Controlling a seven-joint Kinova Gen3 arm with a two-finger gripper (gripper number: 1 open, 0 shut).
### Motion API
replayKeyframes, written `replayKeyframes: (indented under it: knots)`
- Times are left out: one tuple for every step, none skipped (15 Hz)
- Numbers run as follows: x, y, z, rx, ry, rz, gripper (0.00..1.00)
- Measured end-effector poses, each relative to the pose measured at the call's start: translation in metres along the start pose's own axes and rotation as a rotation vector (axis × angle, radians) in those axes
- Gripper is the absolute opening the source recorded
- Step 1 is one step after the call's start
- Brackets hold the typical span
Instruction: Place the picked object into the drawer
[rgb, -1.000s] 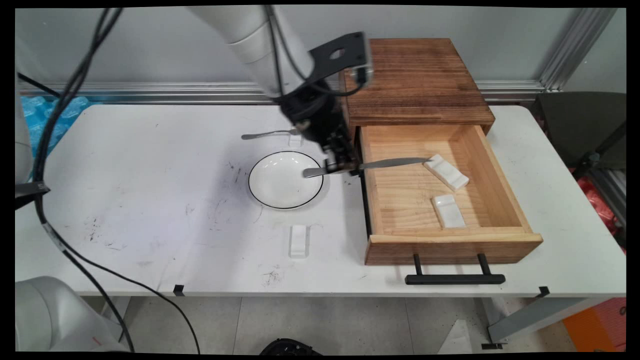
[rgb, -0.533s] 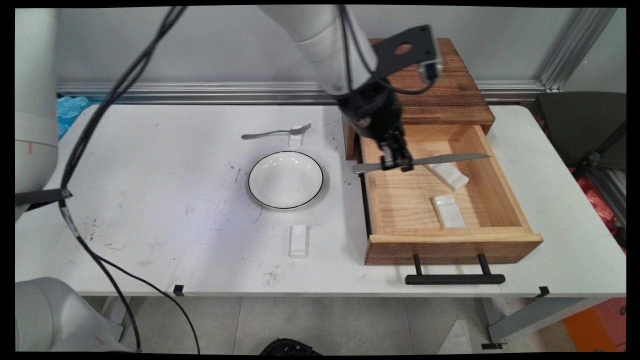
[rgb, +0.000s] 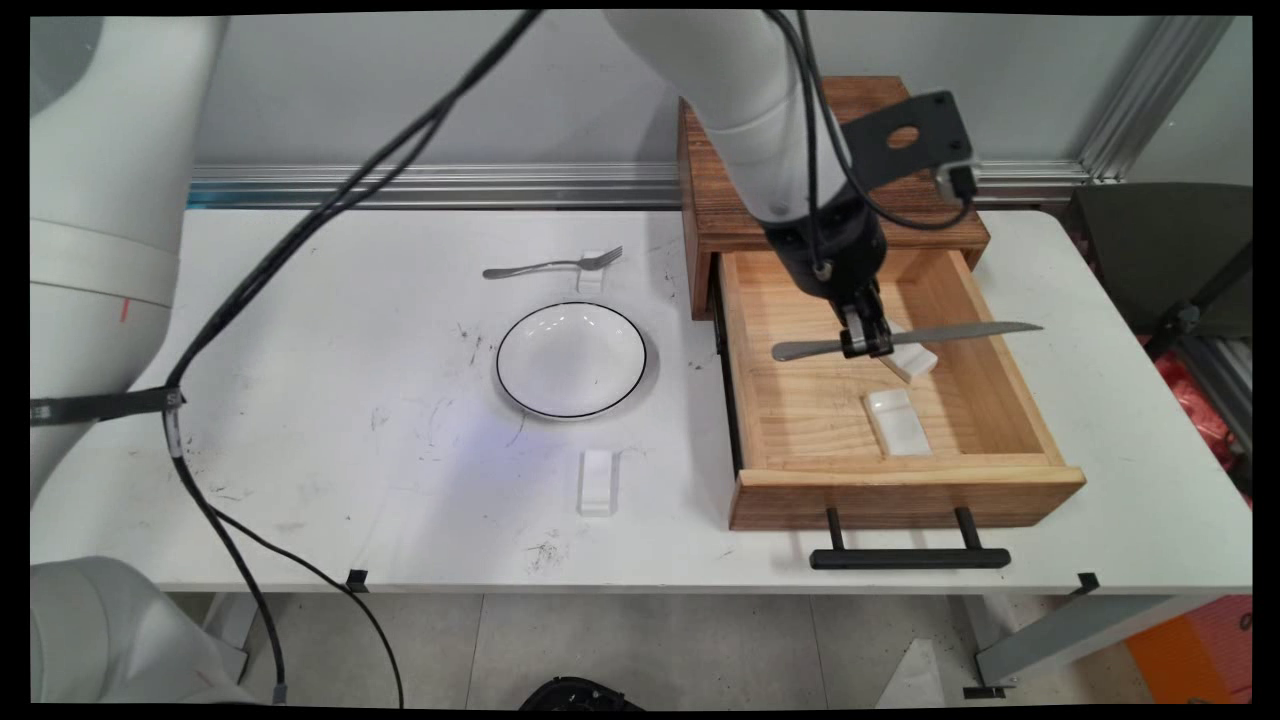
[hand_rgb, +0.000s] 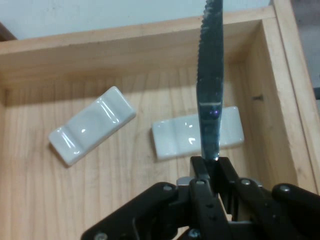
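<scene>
My gripper (rgb: 866, 340) is shut on a metal table knife (rgb: 950, 333), held level above the open wooden drawer (rgb: 800, 410). In the hand view the gripper (hand_rgb: 210, 167) clamps the knife (hand_rgb: 210, 75) with its serrated blade pointing away. Directly beneath the blade lies a white cutlery rest (hand_rgb: 230, 131), partly hidden by the hand in the main view (rgb: 912, 362). A second white rest (hand_rgb: 92, 125) lies on the drawer floor beside it, nearer the drawer front (rgb: 898, 422).
The drawer belongs to a wooden cabinet (rgb: 720, 210) at the table's back right; its black handle (rgb: 908, 558) stops just short of the table's near edge. A white bowl (rgb: 571, 359) with a black rim, a fork (rgb: 550, 266) on a rest and another rest (rgb: 598, 482) sit left of the drawer.
The gripper has carried the knife rightward from over the bowl's edge, across the drawer's left wall, to above the rests inside the drawer.
</scene>
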Motion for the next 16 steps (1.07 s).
replayKeyframes:
  knots:
    - [0.002, 0.000, 0.008, -0.001, -0.002, -0.005, 0.00]
    - [0.003, -0.001, 0.014, -0.002, -0.005, -0.011, 0.00]
    - [0.005, -0.001, 0.020, -0.004, -0.008, -0.018, 0.00]
    - [0.005, -0.001, 0.027, -0.005, -0.011, -0.025, 0.00]
    - [0.005, -0.001, 0.032, -0.006, -0.014, -0.032, 0.00]
    - [0.005, -0.001, 0.035, -0.007, -0.017, -0.037, 0.00]
    - [0.005, 0.000, 0.040, -0.008, -0.021, -0.046, 0.00]
    - [0.005, 0.000, 0.045, -0.010, -0.023, -0.054, 0.00]
    - [0.004, 0.001, 0.050, -0.011, -0.027, -0.065, 0.00]
    - [0.003, 0.001, 0.054, -0.011, -0.030, -0.072, 0.00]
    - [0.001, 0.001, 0.057, -0.011, -0.035, -0.079, 0.00]
    - [-0.001, 0.002, 0.061, -0.011, -0.041, -0.088, 0.00]
    - [-0.003, 0.002, 0.064, -0.012, -0.045, -0.093, 0.00]
    - [-0.005, 0.002, 0.067, -0.012, -0.050, -0.100, 0.00]
    - [-0.007, 0.003, 0.070, -0.013, -0.053, -0.106, 0.00]
    - [-0.009, 0.003, 0.072, -0.013, -0.055, -0.112, 0.00]
